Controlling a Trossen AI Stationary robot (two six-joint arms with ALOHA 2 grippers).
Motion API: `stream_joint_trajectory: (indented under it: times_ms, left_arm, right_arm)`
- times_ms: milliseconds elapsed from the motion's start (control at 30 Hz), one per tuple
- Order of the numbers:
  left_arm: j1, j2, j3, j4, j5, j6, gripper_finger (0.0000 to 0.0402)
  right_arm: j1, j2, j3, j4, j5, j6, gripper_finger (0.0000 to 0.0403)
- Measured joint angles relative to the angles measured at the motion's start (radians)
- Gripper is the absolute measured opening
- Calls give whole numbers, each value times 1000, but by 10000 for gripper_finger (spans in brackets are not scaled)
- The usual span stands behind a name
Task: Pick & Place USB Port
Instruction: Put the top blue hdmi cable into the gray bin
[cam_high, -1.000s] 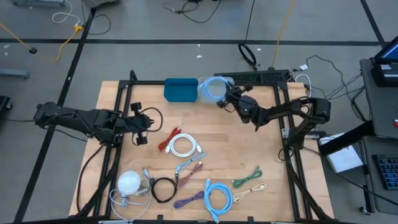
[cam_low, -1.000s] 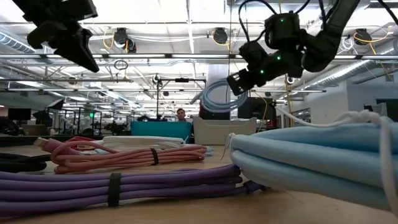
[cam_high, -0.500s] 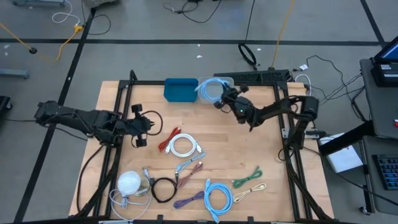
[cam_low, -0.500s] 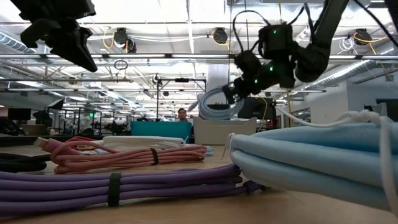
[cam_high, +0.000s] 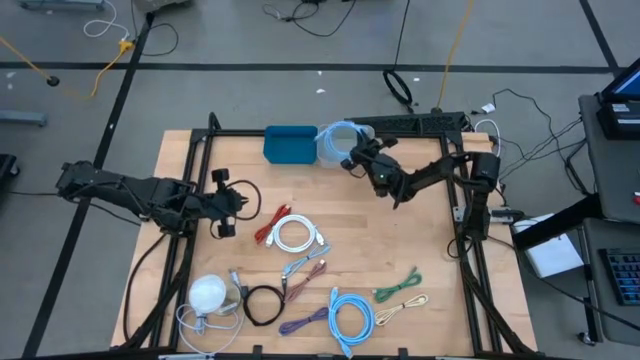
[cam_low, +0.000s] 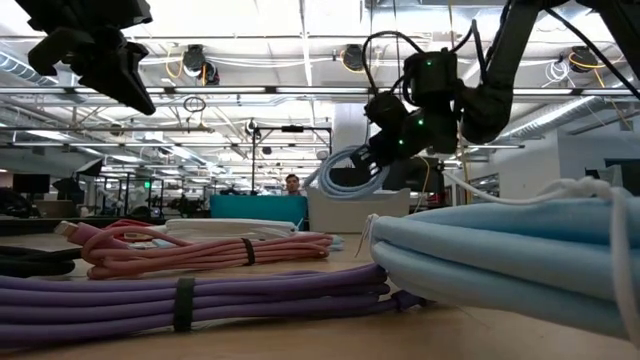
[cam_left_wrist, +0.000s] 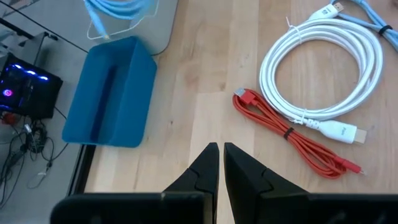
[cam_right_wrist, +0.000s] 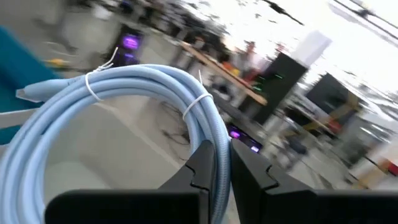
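Over the last second the right gripper (cam_high: 352, 160) has moved only slightly, keeping its light blue cable coil (cam_high: 336, 142) over the clear bin at the upper edge of the table. In the high view the coil now hangs over the clear bin (cam_high: 328, 152) at upper centre, just right of the blue bin. The right wrist view shows the dark fingers (cam_right_wrist: 202, 168) pinched narrowly on the coil's strands, with the loop arching up and away to the left of the frame. At left centre, the left gripper (cam_high: 226, 203) hovers with fingers nearly together and empty, near the red cable (cam_left_wrist: 287, 132) and white cable (cam_left_wrist: 323, 74).
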Motion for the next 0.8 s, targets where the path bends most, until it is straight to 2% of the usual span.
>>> stream_joint_trajectory:
  times_ms: [200, 467, 700, 800]
  left_arm:
    - [0, 0, 0, 0, -2, -3, 30]
    - [0, 0, 0, 0, -2, -3, 30]
    - [0, 0, 0, 0, -2, -3, 30]
    - [0, 0, 0, 0, -2, -3, 30]
  right_arm:
    - [-9, 0, -1, 9, 34, 13, 22]
    - [-13, 0, -1, -93, 84, 67, 22]
    - [-16, 0, -1, -107, 33, 94, 30]
    - [-15, 0, -1, -131, 31, 95, 21]
